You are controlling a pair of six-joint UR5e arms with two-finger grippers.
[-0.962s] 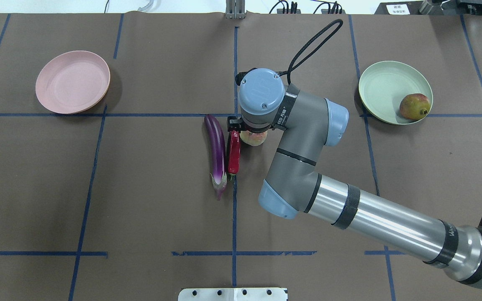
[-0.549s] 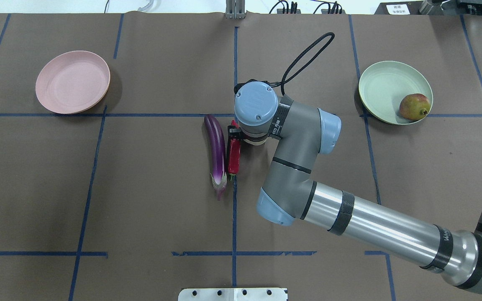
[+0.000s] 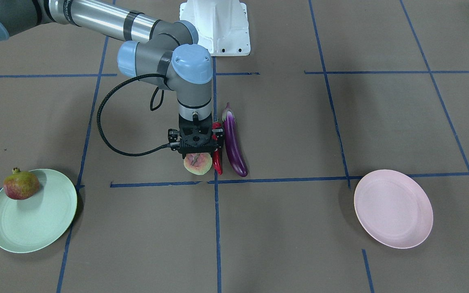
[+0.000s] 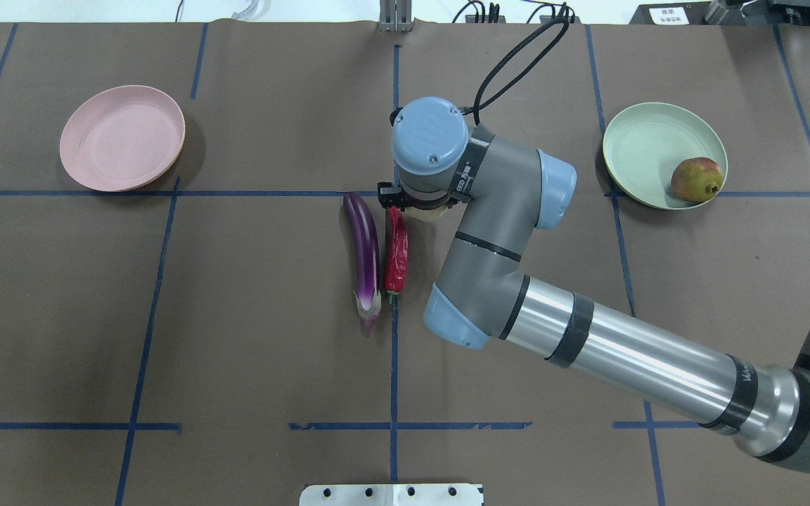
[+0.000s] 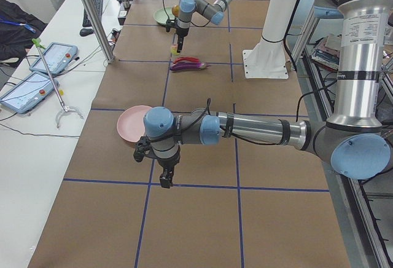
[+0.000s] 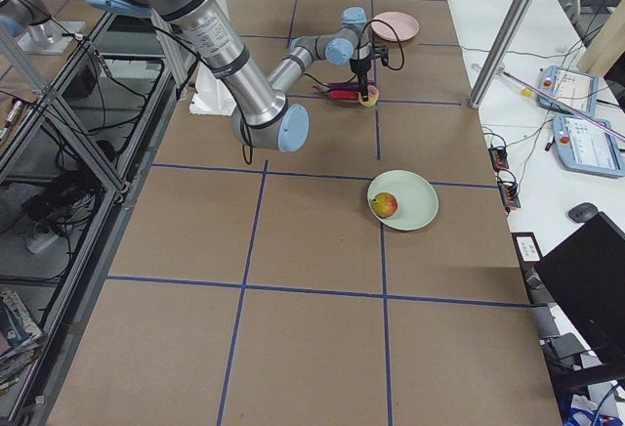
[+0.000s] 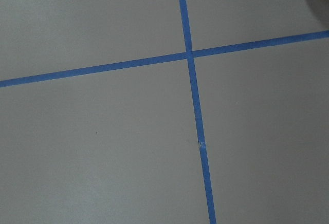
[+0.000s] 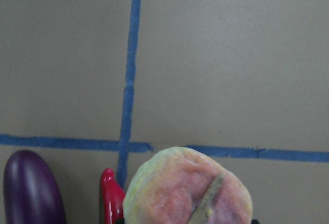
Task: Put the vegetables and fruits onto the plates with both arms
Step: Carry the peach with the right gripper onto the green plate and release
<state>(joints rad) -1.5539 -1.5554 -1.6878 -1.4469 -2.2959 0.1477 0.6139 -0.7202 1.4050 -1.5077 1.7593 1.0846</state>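
Your right hand (image 3: 196, 150) was clamped on the pale green-pink, creased peach-like fruit (image 3: 198, 165), low over the counter (image 4: 236, 316). Just beside it lay the slim glossy red chili pepper (image 4: 396, 253), then the long glossy purple eggplant (image 4: 365, 246), both unplaced. Well off to one side, the pale mint-green round plate (image 4: 640, 147) held the red-yellow pomegranate (image 4: 695, 178), so I judged one item of four done. Far to the other side, the pale pink round plate (image 4: 121, 138) held nothing. Whether your left hand (image 5: 166, 179) was wide or narrow, I couldn't tell.

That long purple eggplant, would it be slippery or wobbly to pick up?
The eggplant has glossy skin, so it may slip in a grip. It looks stiff, so it probably won't droop, but being long it might tilt if grasped off-centre. Pushed sideways, it would likely roll against the chili pepper lying alongside.
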